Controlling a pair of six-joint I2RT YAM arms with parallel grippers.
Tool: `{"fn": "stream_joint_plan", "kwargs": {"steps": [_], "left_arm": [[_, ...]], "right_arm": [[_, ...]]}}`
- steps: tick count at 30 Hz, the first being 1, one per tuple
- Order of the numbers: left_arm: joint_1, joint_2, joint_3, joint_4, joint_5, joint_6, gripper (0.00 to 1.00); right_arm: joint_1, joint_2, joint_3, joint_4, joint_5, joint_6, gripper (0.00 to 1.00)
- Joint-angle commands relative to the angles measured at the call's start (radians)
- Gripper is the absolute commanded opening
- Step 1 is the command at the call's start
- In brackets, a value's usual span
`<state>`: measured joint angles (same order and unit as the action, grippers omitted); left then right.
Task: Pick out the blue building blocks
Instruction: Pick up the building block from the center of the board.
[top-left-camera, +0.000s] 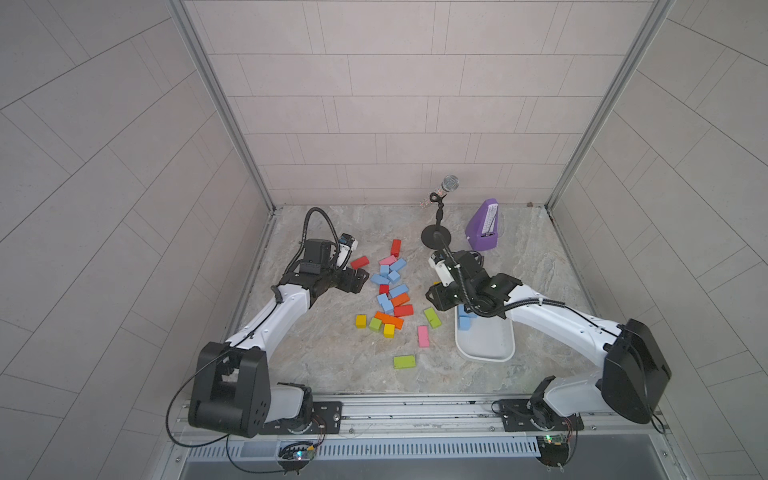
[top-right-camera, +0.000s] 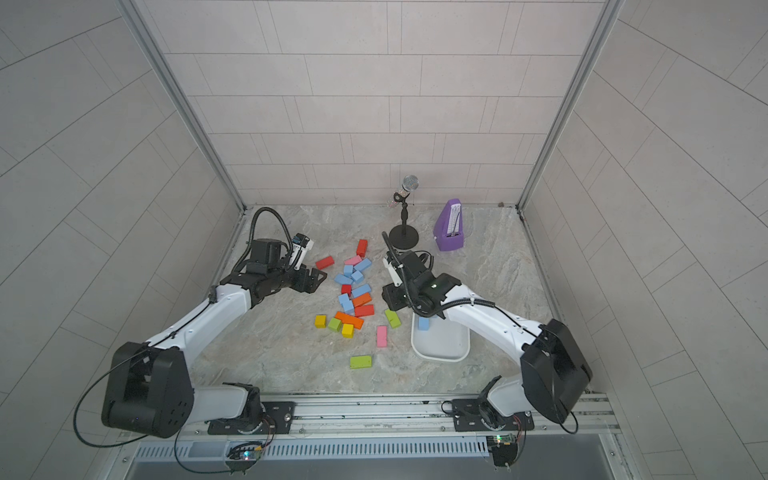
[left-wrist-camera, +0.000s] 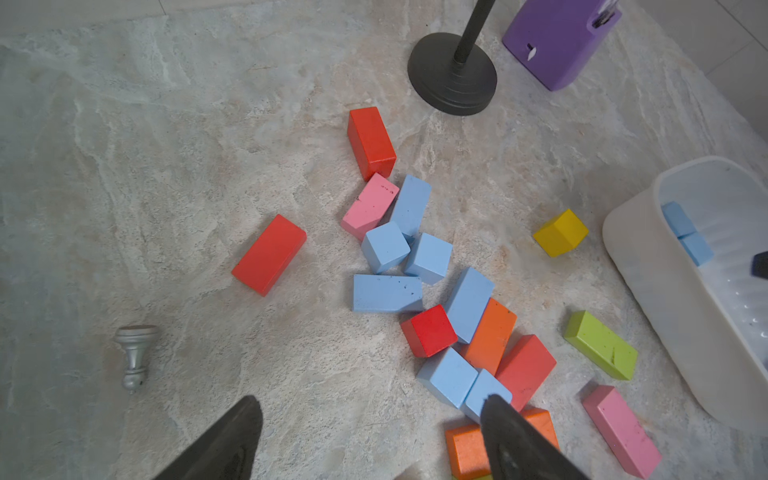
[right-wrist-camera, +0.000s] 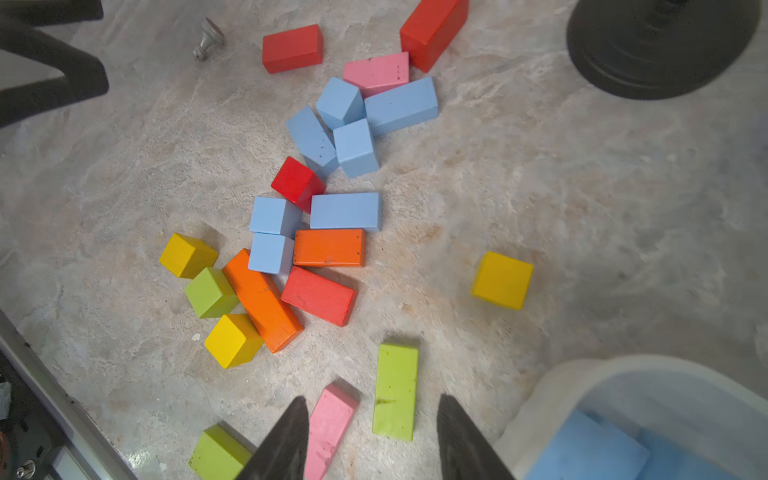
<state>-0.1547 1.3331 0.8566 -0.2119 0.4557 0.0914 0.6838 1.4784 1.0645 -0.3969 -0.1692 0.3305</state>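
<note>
Seven blue building blocks (right-wrist-camera: 347, 210) loose mid-table, two more in white tray (top-left-camera: 486, 343) at right, left gripper (left-wrist-camera: 372, 401) spread wide, empty, right gripper (right-wrist-camera: 374, 399) parted, empty.

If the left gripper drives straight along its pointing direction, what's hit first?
Probably the matte light blue oblong block lying crosswise at the cluster's near edge. If the left gripper tilts down, the stone-patterned tabletop could come first.

Bright, diffuse light lays soft, faint shadows on the bench (left-wrist-camera: 166, 174); both top views splay the walls (top-left-camera: 83, 166) toward 9 and 3 o'clock; the white tub (right-wrist-camera: 552, 399) looks blurred close up.
</note>
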Motion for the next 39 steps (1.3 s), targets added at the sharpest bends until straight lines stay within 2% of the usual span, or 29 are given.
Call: {"fn": "stream_joint_plan", "kwargs": {"steps": [1, 7, 15, 23, 30, 34, 39], "left_arm": [[0.024, -0.014, -0.007, 0.062, 0.027, -0.059, 0.87], [0.036, -0.004, -0.01, 0.071, 0.017, -0.072, 0.87], [0.046, -0.021, 0.001, 0.073, -0.009, -0.048, 0.88], [0.046, -0.011, 0.002, 0.085, 0.005, -0.044, 0.88], [0.047, 0.003, 0.004, 0.084, 0.012, -0.043, 0.88], [0.047, 0.011, 0.006, 0.08, 0.02, -0.041, 0.88], [0.047, 0.022, 0.005, 0.079, 0.034, -0.04, 0.87]], "right_arm": [[0.028, 0.127, 0.12, -0.051, 0.037, -0.091, 0.52], [0.051, 0.402, 0.37, -0.133, 0.036, -0.118, 0.53], [0.051, 0.664, 0.646, -0.254, 0.07, -0.136, 0.53], [0.034, 0.773, 0.779, -0.296, 0.126, -0.133, 0.54], [0.02, 0.843, 0.865, -0.296, 0.04, -0.137, 0.53], [0.018, 0.873, 0.905, -0.311, 0.037, -0.143, 0.45], [0.016, 0.865, 0.914, -0.318, 0.058, -0.157, 0.27]]}}
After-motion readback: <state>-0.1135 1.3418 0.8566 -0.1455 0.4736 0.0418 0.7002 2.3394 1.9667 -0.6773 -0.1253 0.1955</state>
